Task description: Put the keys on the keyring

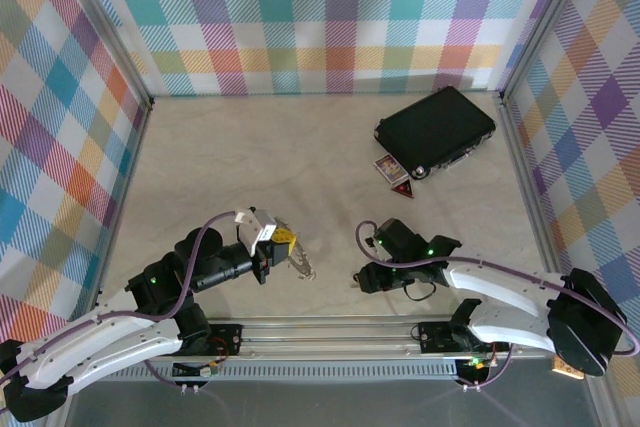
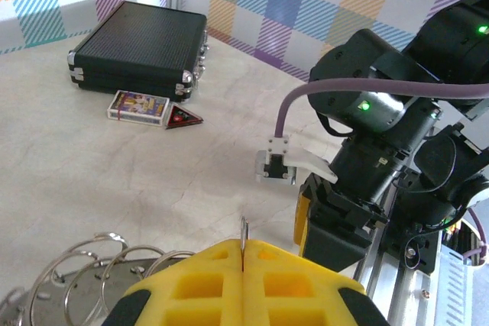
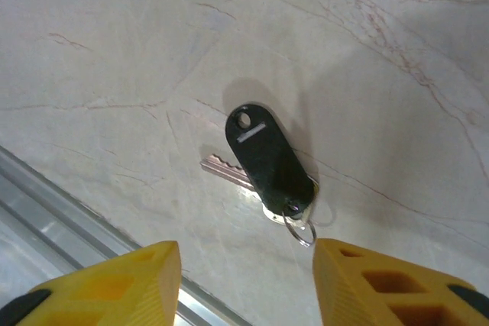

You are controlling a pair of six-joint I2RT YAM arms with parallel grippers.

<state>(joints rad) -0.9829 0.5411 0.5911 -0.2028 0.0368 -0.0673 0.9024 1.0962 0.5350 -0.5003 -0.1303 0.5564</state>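
The key [image 3: 267,158] lies flat on the pale table. It has a black oval plastic tag, a short silver blade [image 3: 224,169] poking out to the left, and a small wire ring [image 3: 300,230] at its lower end. My right gripper [image 3: 247,284] hovers just above it, open, with one yellow finger [image 3: 145,280] on each side and nothing between them. My left gripper [image 2: 243,250] is shut on the keyring [image 2: 244,228], pinching a thin silvery ring edge-on. More silvery loops [image 2: 95,269] of the keyring hang at its left. Seen from above, the left gripper [image 1: 283,245] holds the keyring [image 1: 301,265] just left of the right gripper [image 1: 362,277].
A black rectangular case [image 1: 436,129] lies at the back right, with a small card pack [image 1: 389,169] and a red triangle [image 1: 401,191] in front of it. A metal rail [image 1: 330,332] runs along the near edge, close under the right gripper. Checked walls enclose the table.
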